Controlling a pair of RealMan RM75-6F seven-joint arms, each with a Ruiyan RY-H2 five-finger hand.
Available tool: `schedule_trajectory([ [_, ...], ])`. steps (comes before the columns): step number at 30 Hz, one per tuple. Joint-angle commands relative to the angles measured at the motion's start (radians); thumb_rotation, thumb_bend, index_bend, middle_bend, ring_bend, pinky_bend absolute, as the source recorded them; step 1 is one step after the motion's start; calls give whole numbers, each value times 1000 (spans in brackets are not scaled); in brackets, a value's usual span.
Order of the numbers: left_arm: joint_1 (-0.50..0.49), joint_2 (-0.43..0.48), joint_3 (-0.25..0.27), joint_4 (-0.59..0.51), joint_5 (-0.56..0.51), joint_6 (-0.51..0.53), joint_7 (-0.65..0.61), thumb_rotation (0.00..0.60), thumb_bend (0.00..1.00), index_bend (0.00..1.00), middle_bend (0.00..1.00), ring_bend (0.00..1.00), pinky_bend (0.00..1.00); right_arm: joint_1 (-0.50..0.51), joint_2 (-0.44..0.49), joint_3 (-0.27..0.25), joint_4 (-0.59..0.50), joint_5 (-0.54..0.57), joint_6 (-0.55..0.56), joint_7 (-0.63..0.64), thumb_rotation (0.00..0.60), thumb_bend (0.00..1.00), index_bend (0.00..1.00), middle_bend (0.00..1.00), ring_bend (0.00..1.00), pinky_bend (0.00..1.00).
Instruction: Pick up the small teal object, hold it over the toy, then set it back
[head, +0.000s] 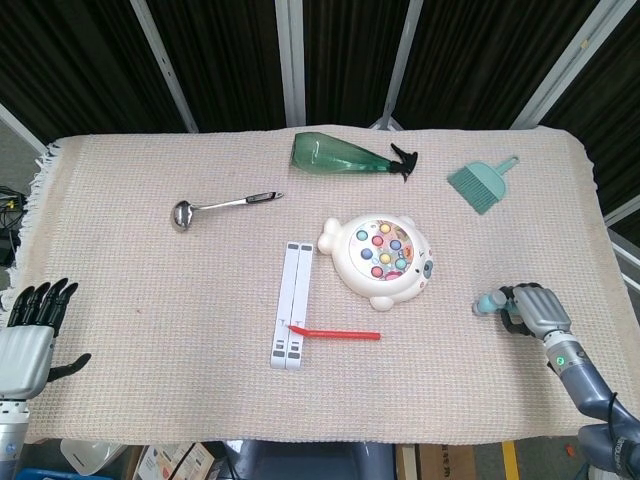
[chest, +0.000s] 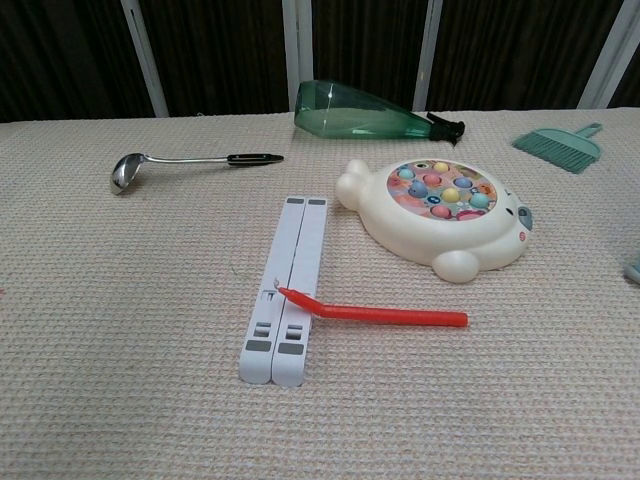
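The small teal object (head: 487, 303) sits near the right edge of the table, low over the woven cloth, and your right hand (head: 530, 310) has its fingers curled around the object's right end, so only the rounded teal tip pokes out to the left; from the head view you cannot tell whether it is resting on the cloth or lifted just clear of it. In the chest view only a sliver of it shows at the right border (chest: 634, 270). The toy (head: 378, 260), a cream animal-shaped fishing game with coloured pieces in its round well, lies well apart to the left of that hand, near the table's centre. Just beside the toy on its left lies a white folding stand (head: 292, 304), lengthwise toward you, with a red toy fishing rod laid across its near end, handle pointing right. Farther back you have a green spray bottle (head: 345, 154) on its side, a teal dustpan brush (head: 480, 184) toward the right rear corner, and a metal ladle (head: 218, 208) to the left. Your left hand (head: 32, 332) hangs off the table's left front corner, fingers straight and apart, holding nothing. The whole table (head: 130, 300) is covered in a beige woven cloth with a fringe at the left rear corner; behind it stand dark panels split by pale metal posts.
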Motion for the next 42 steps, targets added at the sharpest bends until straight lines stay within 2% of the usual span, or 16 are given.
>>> schedule_trajectory([
  [1,0,0,0,0,-1,-1,0,600,90,63,19,0,0,0,-4,-1,4,0,0,1,600,600,476,460,304,221],
  [7,-2,1,0,-1,-7,-7,0,600,90,62,19,0,0,2,-15,-2,14,0,-2,6,600,600,516,492,325,231],
  [14,-4,0,0,3,-13,-13,-4,600,90,62,17,0,0,-6,-29,-1,26,-1,14,21,600,615,620,577,399,278],
  [18,-6,-1,-1,5,-15,-17,-6,600,90,62,15,0,0,-14,-37,4,31,-8,41,36,600,672,726,654,469,329],
  [24,-5,0,-1,10,-13,-14,-13,600,90,62,14,0,0,-30,-39,20,23,-37,127,61,600,767,823,727,544,367],
  [31,-10,1,-1,12,-8,-18,-17,600,90,61,14,0,0,-11,12,47,-80,-95,201,61,600,827,903,784,599,416],
  [36,-16,2,-3,11,2,-16,-12,600,90,61,14,0,0,53,66,76,-184,-117,169,-21,600,844,940,807,624,425],
  [42,-24,4,-4,8,2,-28,-8,600,90,61,14,0,0,165,97,140,-279,-48,70,-235,600,849,958,816,634,441],
])
